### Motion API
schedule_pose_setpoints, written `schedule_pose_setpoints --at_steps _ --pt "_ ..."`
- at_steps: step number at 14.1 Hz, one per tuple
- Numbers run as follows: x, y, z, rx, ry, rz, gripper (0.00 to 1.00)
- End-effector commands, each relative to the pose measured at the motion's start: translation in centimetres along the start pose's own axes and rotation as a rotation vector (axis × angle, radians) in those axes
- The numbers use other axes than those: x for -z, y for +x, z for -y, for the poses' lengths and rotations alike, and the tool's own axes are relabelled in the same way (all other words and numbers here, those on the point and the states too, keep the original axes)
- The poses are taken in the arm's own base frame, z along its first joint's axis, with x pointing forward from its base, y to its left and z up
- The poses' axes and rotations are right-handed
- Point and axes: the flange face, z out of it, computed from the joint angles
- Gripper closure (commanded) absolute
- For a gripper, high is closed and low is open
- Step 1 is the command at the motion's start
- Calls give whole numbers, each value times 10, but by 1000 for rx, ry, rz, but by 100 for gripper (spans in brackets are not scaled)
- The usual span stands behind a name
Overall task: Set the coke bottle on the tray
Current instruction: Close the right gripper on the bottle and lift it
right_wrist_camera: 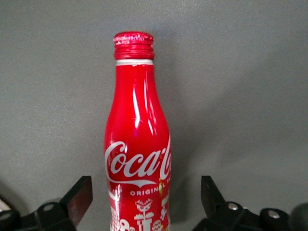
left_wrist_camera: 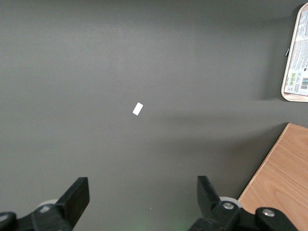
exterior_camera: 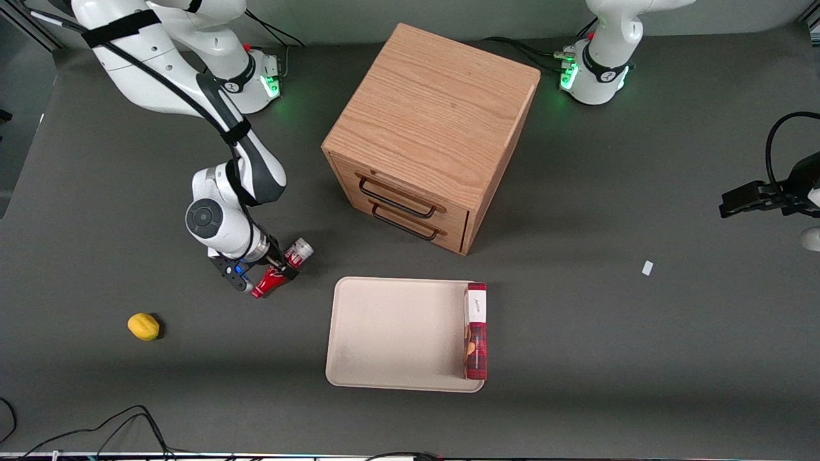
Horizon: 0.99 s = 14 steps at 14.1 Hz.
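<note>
Front view: right-arm gripper (exterior_camera: pixel 277 271) at left-centre of frame, low over dark table (exterior_camera: pixel 576 333), fingers spread, coke bottle (exterior_camera: pixel 280 269) lying between them. Cream tray (exterior_camera: pixel 391 333) at lower centre, near bottle, apart from it; red box (exterior_camera: pixel 476 330) along one tray edge. Wooden drawer cabinet (exterior_camera: pixel 429 134) upper centre. Lemon (exterior_camera: pixel 143 326) lower left.

Right wrist view: bottle (right_wrist_camera: pixel 138 144) between spread fingers (right_wrist_camera: pixel 77 199), gap each side.

Grey table (exterior_camera: pixel 576 384) — tray (exterior_camera: pixel 384 333), lemon (exterior_camera: pixel 143 326), cabinet (exterior_camera: pixel 429 134)

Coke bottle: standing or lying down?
Lying on the table: the coke bottle stretches lengthwise between the open pincer fingers, untouched, beside the tray.
</note>
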Motion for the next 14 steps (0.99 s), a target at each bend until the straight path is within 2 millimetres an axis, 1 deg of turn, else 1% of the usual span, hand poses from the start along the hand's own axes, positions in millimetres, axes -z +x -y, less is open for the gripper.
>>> schedule_pose_setpoints --at_steps 1,4,5,6,8,9,13,14 --pt "-4 0 5 -19 24 -13 0" --pt "-12 1 5 -17 33 -19 0" --pt "-12 1 5 -16 34 -20 5" --pt "-12 1 5 -13 34 -21 15" --pt "-12 1 5 -11 34 -21 40" --pt "-11 1 5 -11 36 -21 49" --pt "-7 2 7 -8 40 -23 78" --pt "-2 2 8 -6 45 -27 82"
